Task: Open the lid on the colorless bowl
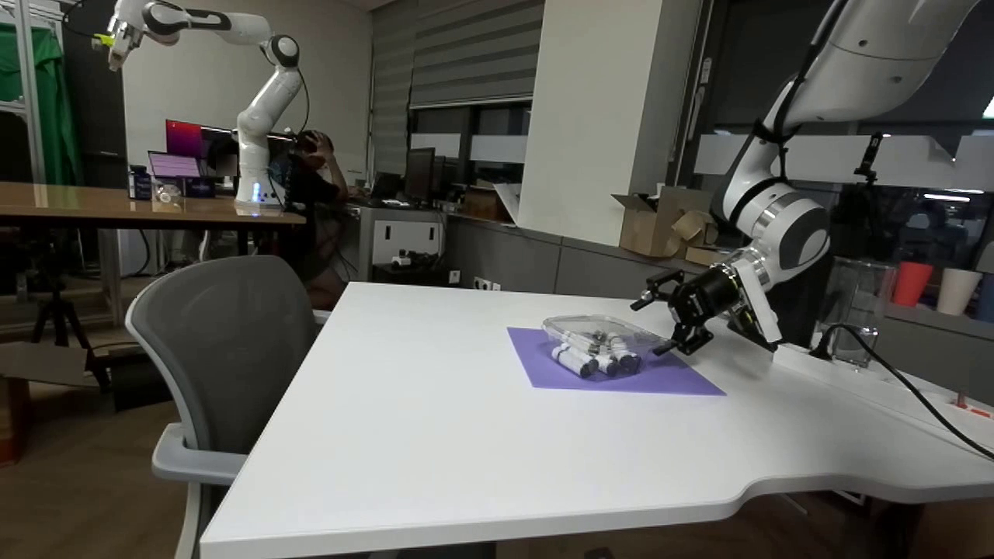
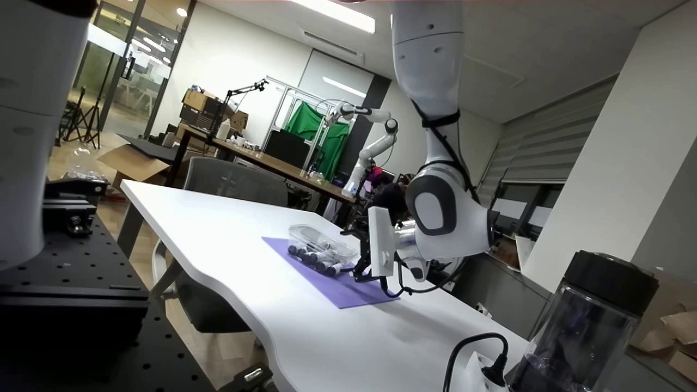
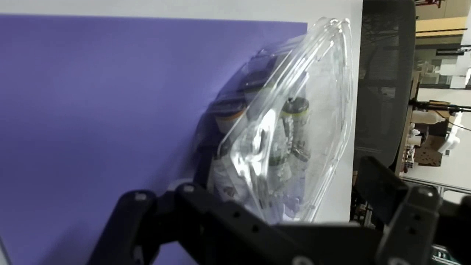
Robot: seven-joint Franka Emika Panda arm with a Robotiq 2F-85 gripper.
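The colorless bowl [image 1: 643,351] is a clear low container on a purple sheet, with several white, dark-capped cylinders [image 1: 573,360] inside. Its see-through lid [image 1: 602,324] lies over it; the bowl [image 2: 338,258] and lid [image 2: 315,235] also show in an exterior view. My gripper [image 1: 649,327] is open at one end of the container, one finger low beside the rim, the other higher. In the wrist view, my gripper [image 3: 289,175] has its fingers apart on either side of the clear lid [image 3: 329,106]. I cannot tell whether the lower finger touches the rim.
The purple sheet [image 1: 683,382] lies on the white table [image 1: 435,419]. A grey chair [image 1: 225,349] stands at the table's edge. A clear bottle with a black lid [image 2: 577,326] and a power strip with a black cable [image 2: 479,375] stand near the arm.
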